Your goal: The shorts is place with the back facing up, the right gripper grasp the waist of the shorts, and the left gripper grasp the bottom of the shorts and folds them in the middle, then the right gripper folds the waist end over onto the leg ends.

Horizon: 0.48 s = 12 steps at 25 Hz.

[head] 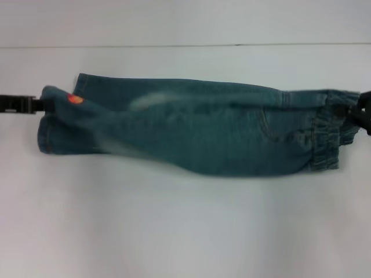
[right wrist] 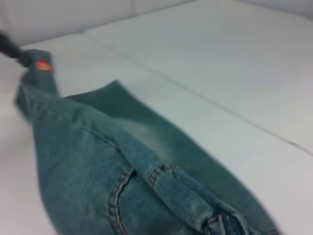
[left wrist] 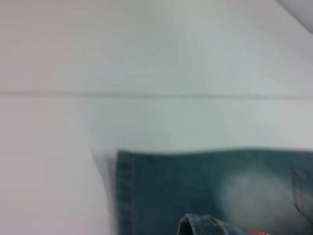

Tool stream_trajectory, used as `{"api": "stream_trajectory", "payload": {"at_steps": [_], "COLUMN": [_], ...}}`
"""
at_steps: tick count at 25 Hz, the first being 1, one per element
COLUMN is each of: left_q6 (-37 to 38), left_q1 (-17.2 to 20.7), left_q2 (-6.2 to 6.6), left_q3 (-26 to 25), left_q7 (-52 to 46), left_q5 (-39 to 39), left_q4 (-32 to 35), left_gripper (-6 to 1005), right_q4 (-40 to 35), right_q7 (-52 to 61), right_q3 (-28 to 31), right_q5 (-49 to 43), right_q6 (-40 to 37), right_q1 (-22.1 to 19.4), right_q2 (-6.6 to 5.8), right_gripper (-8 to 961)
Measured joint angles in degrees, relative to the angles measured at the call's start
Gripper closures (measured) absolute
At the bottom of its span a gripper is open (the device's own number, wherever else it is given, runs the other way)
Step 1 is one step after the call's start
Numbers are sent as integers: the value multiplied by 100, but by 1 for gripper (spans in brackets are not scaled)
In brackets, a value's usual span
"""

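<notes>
- Shorts (head: 197, 136) stretched across the middle of the head frame as a long band on the white table (head: 185, 231), folded lengthwise, one front pocket's stitching showing right of centre
- Leg ends at frame left, ruffled waist end (head: 326, 136) at frame right
- Left gripper (head: 36, 105) at the left edge of the head frame, level with the upper leg corner and touching it beside a small orange-red patch; appeared clamped on that hem corner, the fingertips themselves hidden by cloth
- Right gripper (head: 358, 110) at the right edge, against the upper corner of the waistband; appeared closed on the waist end, only partly in view
- Lifted leg corner raised above the flat hem in the left wrist frame, lower centre
- No containers seen
</notes>
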Motion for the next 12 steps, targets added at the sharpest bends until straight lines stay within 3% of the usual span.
{"api": "stream_trajectory", "payload": {"at_steps": [7,12], "left_q6": [-949,-1269], "left_q1": [-42,-48], "left_q2": [-77,-165], "left_q3": [126,362], "left_q7": [76,53], "left_q5": [-167,-163], "left_q4": [-337,-374], "left_gripper": [930,932], "right_q4": [531,710], "right_q7": [148,89], "right_q3": [-45,-119], "right_q5": [-43,-51], "right_q6": [1058,1393], "right_q1": [163,202], "right_q2": [-29,-37], "right_gripper": [855,846]}}
